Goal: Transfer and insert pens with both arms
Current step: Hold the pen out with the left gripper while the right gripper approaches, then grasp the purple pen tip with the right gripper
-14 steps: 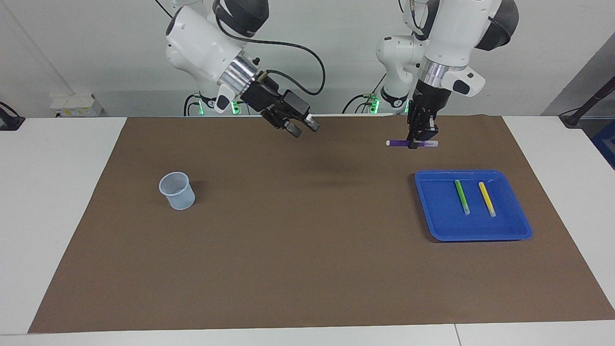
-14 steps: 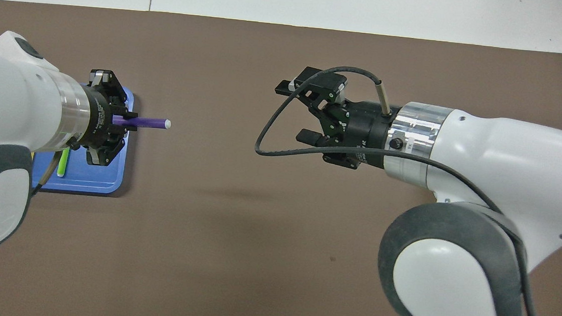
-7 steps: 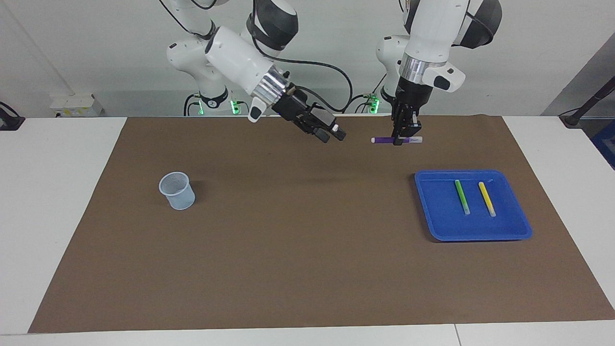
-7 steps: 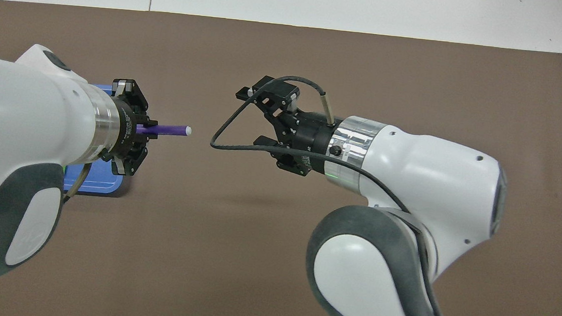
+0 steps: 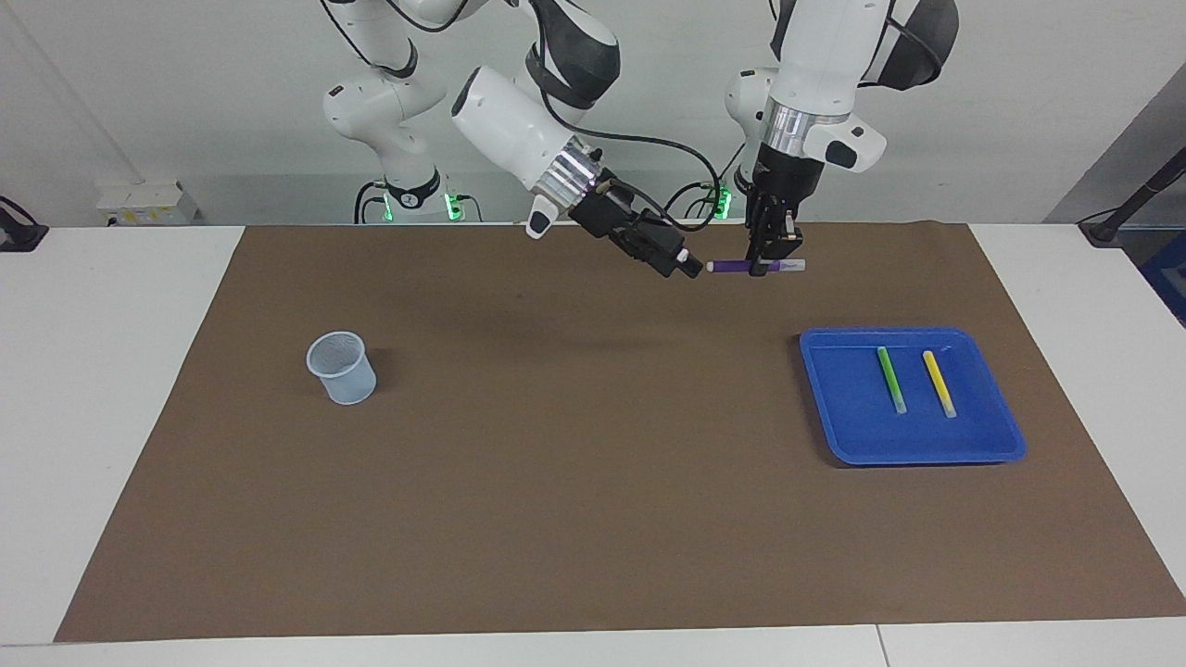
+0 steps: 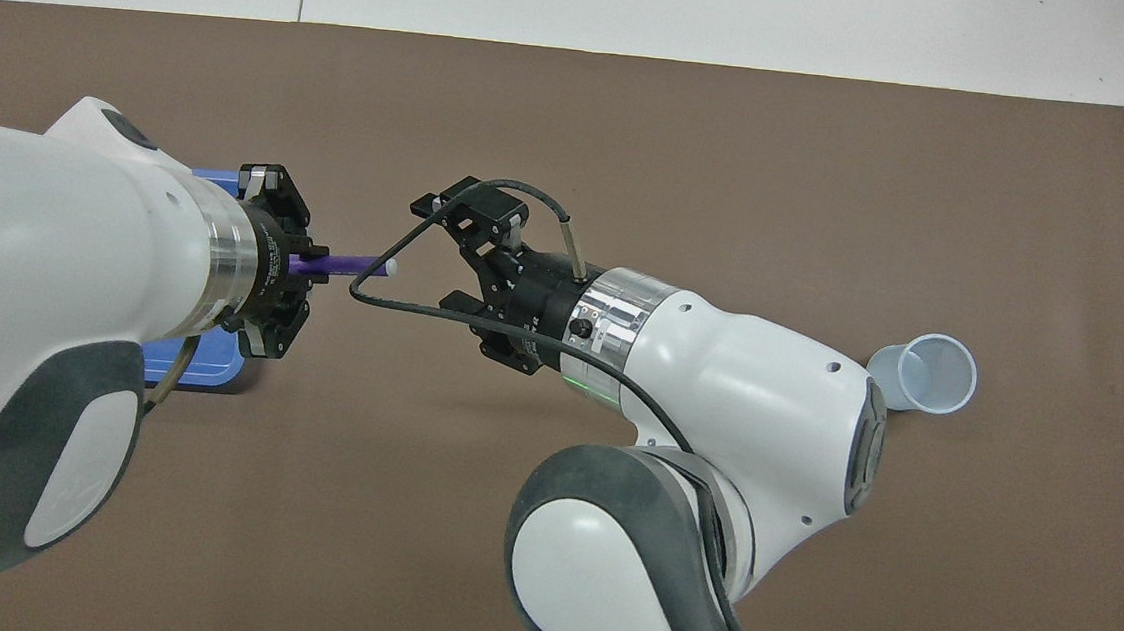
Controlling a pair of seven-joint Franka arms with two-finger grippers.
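Note:
The purple pen (image 5: 741, 267) (image 6: 350, 263) hangs level over the brown mat, with my left gripper (image 5: 765, 270) (image 6: 303, 271) shut on it near one end. Its whitish cap end points at my right gripper (image 5: 686, 267) (image 6: 433, 253), which stands open just short of that cap and apart from it. The green pen (image 5: 891, 380) and the yellow pen (image 5: 939, 383) lie side by side in the blue tray (image 5: 834, 408). In the overhead view my left arm hides both of them.
A pale translucent cup (image 5: 342, 368) (image 6: 923, 374) stands upright on the brown mat (image 5: 593, 482) toward the right arm's end. The tray sits toward the left arm's end, with one corner (image 6: 206, 383) showing under my left arm.
My right gripper has swung across the mat toward the pen's cap end, staying open. My left gripper carried the purple pen a little toward it. The cup now shows in the overhead view.

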